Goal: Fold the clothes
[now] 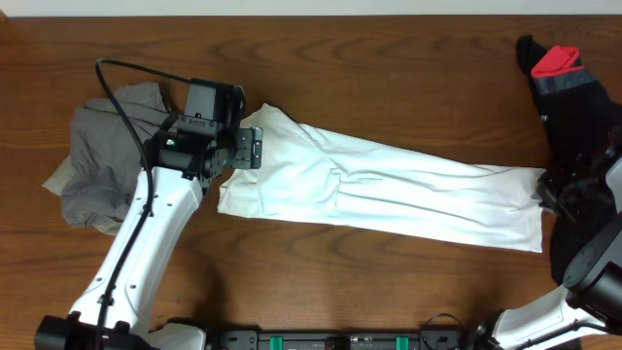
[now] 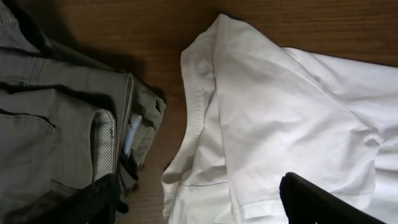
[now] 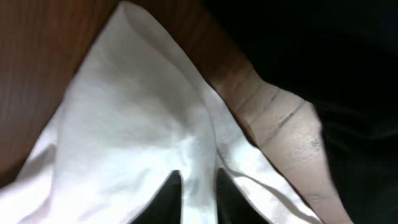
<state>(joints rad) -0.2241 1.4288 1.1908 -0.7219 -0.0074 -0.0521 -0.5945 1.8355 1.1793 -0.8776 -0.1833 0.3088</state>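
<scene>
The white trousers lie as a long folded strip across the table. My left gripper [image 1: 255, 148] hovers over the trousers' left end, near the waist. In the left wrist view [image 2: 205, 205] its fingers are spread wide and hold nothing, with white cloth [image 2: 286, 112] between them. My right gripper [image 1: 546, 194] is at the trousers' right end. In the right wrist view [image 3: 199, 193] its fingers are slightly apart at the white cloth [image 3: 137, 124].
A grey-khaki pile [image 1: 97, 165] lies at the far left, right beside the left arm; it also shows in the left wrist view [image 2: 56, 124]. A black-and-red garment [image 1: 573, 83] lies at the back right, next to the right arm. Bare wood table [image 1: 389, 68] lies beyond the trousers.
</scene>
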